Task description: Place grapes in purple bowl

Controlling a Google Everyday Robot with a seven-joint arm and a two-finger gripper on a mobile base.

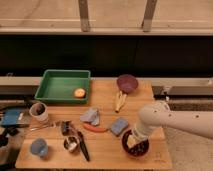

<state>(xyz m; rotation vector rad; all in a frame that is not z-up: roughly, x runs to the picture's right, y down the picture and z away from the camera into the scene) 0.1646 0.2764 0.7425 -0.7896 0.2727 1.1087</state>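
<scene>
At the front right corner of the wooden table (107, 154), the pale gripper (132, 140) sits in a dark red round bowl (136, 152), directly over the dark reddish grapes (142, 146). Its grip cannot be told. The smooth round purple bowl (127, 82) stands well apart, at the back.

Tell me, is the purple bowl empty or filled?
Empty: the purple bowl, at the back, shows only its smooth inside. The gripper is down in the red bowl at the front.
</scene>
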